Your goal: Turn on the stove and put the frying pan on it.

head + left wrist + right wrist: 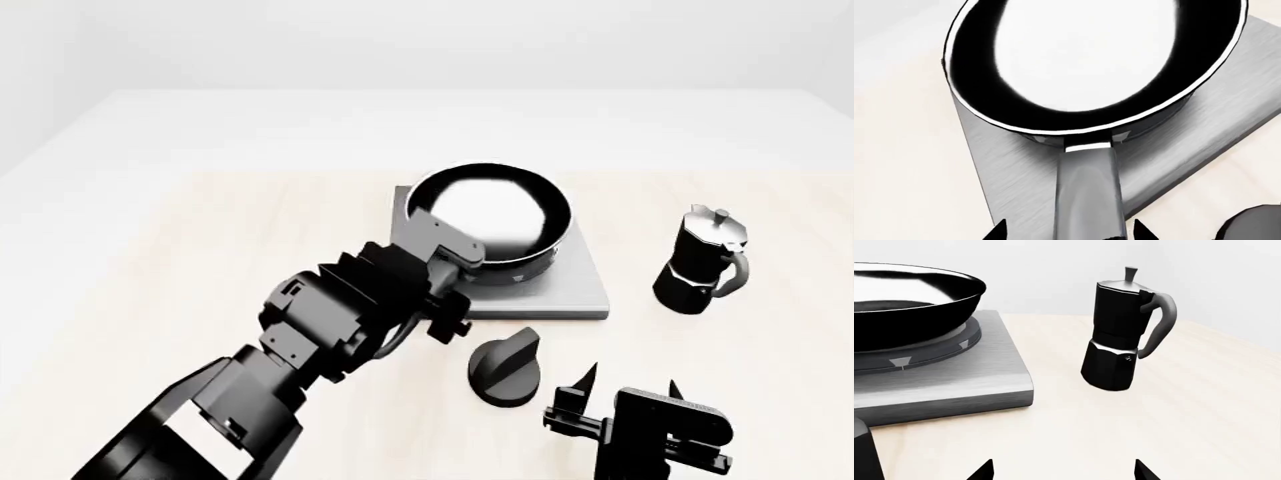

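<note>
Frying pan (494, 212) sits on the stove (567, 295) burner, mid-table, nothing in it afaict. Left gripper (454, 262) is at the pan handle (1087, 195), fingers either side of it, but they're not actually clamped. Knob (506, 369) lies just in front of the stove plate, w/ the right gripper (630, 385) near it, fingers spread, holding nothing. Moka pot (702, 260) stands upright to the stove's right, apart from it.

The left arm (320, 330) reaches forward and inward, its gripper (447, 262) open about a handle. The right gripper (627, 378) sits low at the near edge, fingers spread apart and holding nothing.
</note>
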Available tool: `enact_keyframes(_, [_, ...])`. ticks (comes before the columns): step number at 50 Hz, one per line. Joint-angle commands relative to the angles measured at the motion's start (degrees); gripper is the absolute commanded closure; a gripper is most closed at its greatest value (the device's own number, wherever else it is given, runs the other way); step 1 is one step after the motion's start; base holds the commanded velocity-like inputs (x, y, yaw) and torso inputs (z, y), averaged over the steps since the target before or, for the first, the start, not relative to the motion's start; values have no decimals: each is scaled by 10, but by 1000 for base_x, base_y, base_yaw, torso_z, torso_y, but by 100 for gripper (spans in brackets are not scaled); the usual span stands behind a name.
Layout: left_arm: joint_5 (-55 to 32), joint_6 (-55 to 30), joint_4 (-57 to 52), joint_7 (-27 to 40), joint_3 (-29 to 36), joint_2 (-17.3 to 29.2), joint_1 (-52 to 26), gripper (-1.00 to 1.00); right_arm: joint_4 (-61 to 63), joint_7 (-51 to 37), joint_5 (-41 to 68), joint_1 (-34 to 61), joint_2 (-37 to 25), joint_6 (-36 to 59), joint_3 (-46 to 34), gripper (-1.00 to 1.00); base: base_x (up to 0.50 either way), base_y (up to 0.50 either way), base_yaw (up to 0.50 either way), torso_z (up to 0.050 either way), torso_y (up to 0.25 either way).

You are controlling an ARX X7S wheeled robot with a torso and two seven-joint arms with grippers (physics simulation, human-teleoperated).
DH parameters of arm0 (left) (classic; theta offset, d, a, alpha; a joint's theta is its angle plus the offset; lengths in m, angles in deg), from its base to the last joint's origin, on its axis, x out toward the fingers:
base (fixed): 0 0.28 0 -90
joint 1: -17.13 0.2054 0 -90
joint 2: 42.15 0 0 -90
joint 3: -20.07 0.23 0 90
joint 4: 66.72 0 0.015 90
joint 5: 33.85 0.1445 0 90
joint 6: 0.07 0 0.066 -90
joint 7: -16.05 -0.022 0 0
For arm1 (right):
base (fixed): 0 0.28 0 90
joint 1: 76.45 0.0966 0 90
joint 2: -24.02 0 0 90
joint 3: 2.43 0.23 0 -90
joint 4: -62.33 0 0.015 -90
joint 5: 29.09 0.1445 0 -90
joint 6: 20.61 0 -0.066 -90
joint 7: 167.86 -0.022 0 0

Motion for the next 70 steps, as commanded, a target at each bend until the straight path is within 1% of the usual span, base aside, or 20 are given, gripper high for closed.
enact_keyframes(1, [1,18,6,11,2,-1,-10,-100,2,-1,2,0,-1,1,-1,-100,0,0,0,0,0])
enact_keyframes(12, [-16,18,-24,22,1,11,-11,-100,-4,0,4,2,-2,-2,-2,-100,0,0,0,0,0])
enact_keyframes(27, [-99,-25,-231,65,-71,85,3,-100,-7,0,5,3,-3,-3,-5,-100,0,0,0,0,0])
enact_keyframes(34, [-117,-8,-324,102,-104,122,41,-100,-12,0,5,5,-3,-6,-6,-100,0,0,0,0,0])
enact_keyframes(38, [-98,30,-391,128,-110,154,80,-100,-12,-1,6,5,-3,-6,-6,-100,0,0,0,0,0])
enact_keyframes(39, [-53,45,-407,143,-82,168,85,-100,-5,-3,6,4,-4,-1,-6,-100,0,0,0,0,0])
enact_keyframes(41, [-77,70,-413,140,-112,172,107,-100,-4,-3,6,4,-4,0,-6,-100,0,0,0,0,0])
enact_keyframes(42, [-40,91,-424,163,-103,186,119,-100,-3,-4,7,3,-4,0,-6,-100,0,0,0,0,0])
enact_keyframes(44, [-63,105,-442,166,-126,196,148,-100,-4,-4,7,3,-5,-1,-6,-100,0,0,0,0,0])
enact_keyframes(46, [-36,152,-469,174,-123,213,186,-100,-4,-4,6,3,-5,0,-7,-100,0,0,0,0,0])
enact_keyframes(47, [-51,150,-479,176,-131,218,200,-100,-7,-4,6,4,-4,-3,-7,-100,0,0,0,0,0])
enact_keyframes(49, [-19,184,-495,197,-127,230,234,-100,-7,-5,5,3,-4,-4,-7,-100,0,0,0,0,0])
enact_keyframes(53, [8,220,-499,226,-131,236,271,-100,3,-8,6,2,-6,2,-7,-100,0,0,0,0,0])
enact_keyframes(57, [-3,259,-510,221,-144,242,310,-100,6,-9,7,1,-7,5,-8,-100,0,0,0,0,0])
enact_keyframes(59, [29,299,-497,239,-149,242,332,-100,1,-8,7,2,-6,0,-8,-100,0,0,0,0,0])
enact_keyframes(62, [24,325,-500,233,-154,246,357,-100,-1,-8,7,2,-6,-2,-8,-100,0,0,0,0,0])
enact_keyframes(64, [64,377,-507,247,-154,253,389,-100,2,-9,7,2,-7,1,-9,-100,0,0,0,0,0])
enact_keyframes(66, [52,397,-515,249,-165,257,410,-100,2,-9,7,2,-7,1,-9,-100,0,0,0,0,0])
enact_keyframes(67, [27,422,-516,245,-183,257,433,-100,6,-11,7,2,-7,5,-10,-100,0,0,0,0,0])
enact_keyframes(70, [7,449,-506,240,-200,255,453,-100,7,-12,7,1,-7,3,-10,-100,0,0,0,0,0])
